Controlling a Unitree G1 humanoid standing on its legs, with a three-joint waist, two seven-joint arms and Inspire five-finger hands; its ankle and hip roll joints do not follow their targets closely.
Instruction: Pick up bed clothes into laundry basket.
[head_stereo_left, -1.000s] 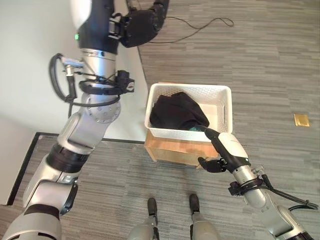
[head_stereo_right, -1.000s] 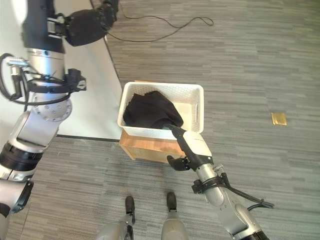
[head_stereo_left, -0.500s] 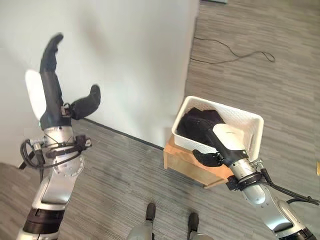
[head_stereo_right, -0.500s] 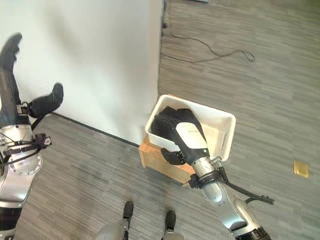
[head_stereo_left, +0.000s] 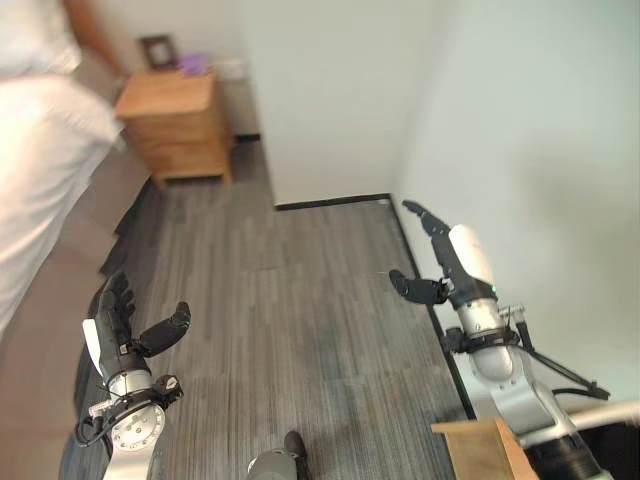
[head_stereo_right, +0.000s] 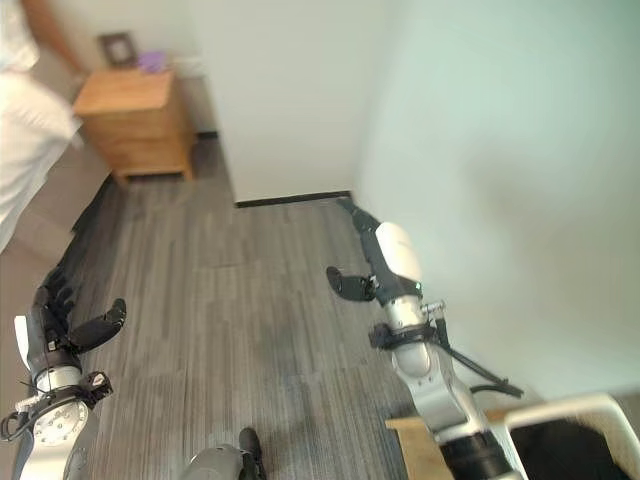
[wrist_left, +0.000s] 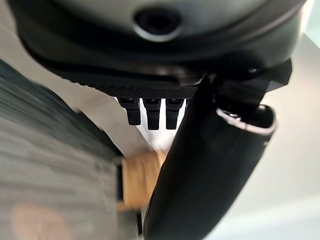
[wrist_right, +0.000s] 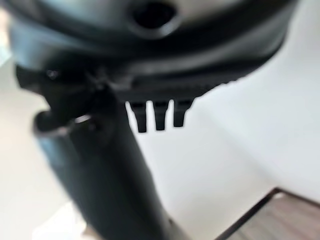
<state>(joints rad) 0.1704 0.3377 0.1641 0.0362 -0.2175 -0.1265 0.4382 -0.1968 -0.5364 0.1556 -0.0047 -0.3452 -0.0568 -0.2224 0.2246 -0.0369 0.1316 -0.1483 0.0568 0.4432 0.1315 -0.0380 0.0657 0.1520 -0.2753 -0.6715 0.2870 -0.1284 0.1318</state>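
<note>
The white laundry basket (head_stereo_right: 562, 408) peeks in at the lower right, with dark clothes (head_stereo_right: 575, 452) inside it. It rests on a low wooden box (head_stereo_left: 482, 452). My right hand (head_stereo_left: 447, 262) hangs open over the dark edge of the white wall (head_stereo_left: 540, 140), holding nothing; its thumb (wrist_right: 107, 165) stands straight. Down at the lower left, my left hand (head_stereo_left: 122, 328) is open and empty above the floor, thumb (wrist_left: 200, 175) spread. I see no clothes on the visible part of the bed.
A wooden nightstand (head_stereo_left: 180, 120) stands against the far wall with a small frame and a purple item on top. A bed with white bedding (head_stereo_left: 40, 130) is at the upper left. Grey plank floor (head_stereo_left: 290, 300) lies between my hands.
The camera has swung far left, so the basket has slid to the lower right corner. My left arm has dropped from raised high to low at the left. The right hand has left the basket.
</note>
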